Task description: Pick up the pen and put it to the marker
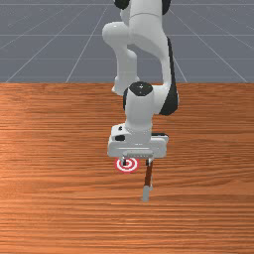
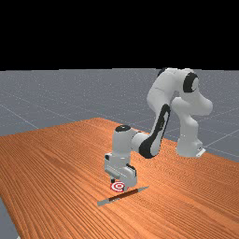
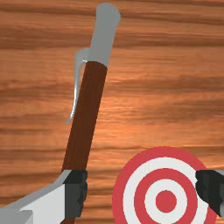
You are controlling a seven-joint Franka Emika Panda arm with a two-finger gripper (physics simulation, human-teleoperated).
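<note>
Hanging open, the gripper (image 1: pixel 136 162) had the pen (image 1: pixel 148 177) at the front view's right, beside the marker (image 1: pixel 129 166); in the far view the pen lay nearer than the marker; in the wrist view one finger (image 3: pixel 76 193) partly hid the pen

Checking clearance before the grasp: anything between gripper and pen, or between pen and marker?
Nothing visible stands in either gap. The gripper is open; in the wrist view one finger overlaps the pen itself. The marker lies beside the pen, toward the front view's left, with only tabletop between them.
</note>
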